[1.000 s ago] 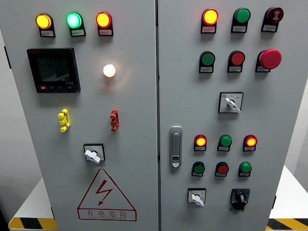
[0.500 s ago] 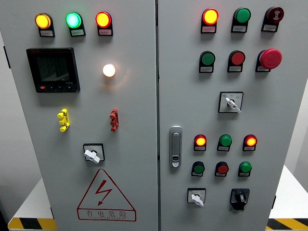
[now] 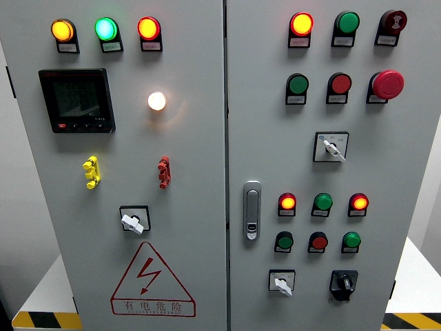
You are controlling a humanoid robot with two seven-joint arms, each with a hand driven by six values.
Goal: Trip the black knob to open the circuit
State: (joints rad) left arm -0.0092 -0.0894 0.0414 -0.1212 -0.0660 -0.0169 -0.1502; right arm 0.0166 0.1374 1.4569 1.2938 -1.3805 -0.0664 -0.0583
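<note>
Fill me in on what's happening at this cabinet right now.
Nothing is being handled at the moment. Neither robot hand shows in the head view, which looks straight at a grey cabinet with two doors. The black knob sits untouched at the lower right of the right door, beside a white selector switch. Several lamps are lit, including the red lamp at the top of that door. The trip has not yet begun.

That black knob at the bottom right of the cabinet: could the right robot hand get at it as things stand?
Probably yes, though no robot hand is in view yet. The black knob sits exposed on the flat right door, with only a white switch to its left and nothing covering it.
</note>
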